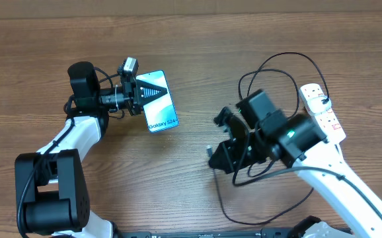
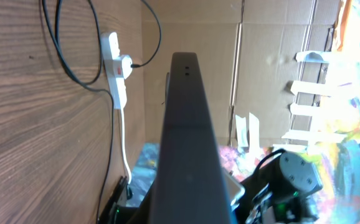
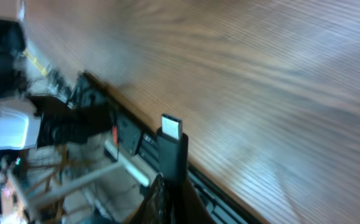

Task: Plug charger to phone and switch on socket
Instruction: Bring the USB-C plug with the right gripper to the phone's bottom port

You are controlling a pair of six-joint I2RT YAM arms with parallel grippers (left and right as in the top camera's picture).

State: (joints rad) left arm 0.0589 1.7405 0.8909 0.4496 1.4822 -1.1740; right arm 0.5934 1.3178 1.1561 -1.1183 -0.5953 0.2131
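Left fingers (image 1: 147, 92) are pressed onto the phone (image 1: 165, 110), clamping it from its left side with the screen facing up. It is held well above the table. Right fingers (image 1: 220, 157) pinch the plug (image 1: 209, 151), whose metal tip juts out bare beyond them in the right wrist view.

The move turns on one gap. The phone is to the left of the plug and a little farther from the robot, with open air between them. Its long axis runs roughly away from the robot, and the lettered end is the nearer one to the plug. That end looks like the one to aim for, though no port shows. The right arm carries the plug, so it should do the travelling.

The black cable (image 1: 280, 63) trails back in loops to the socket (image 1: 324, 112), which lies on the far right, well apart from the phone and nearest the right arm.
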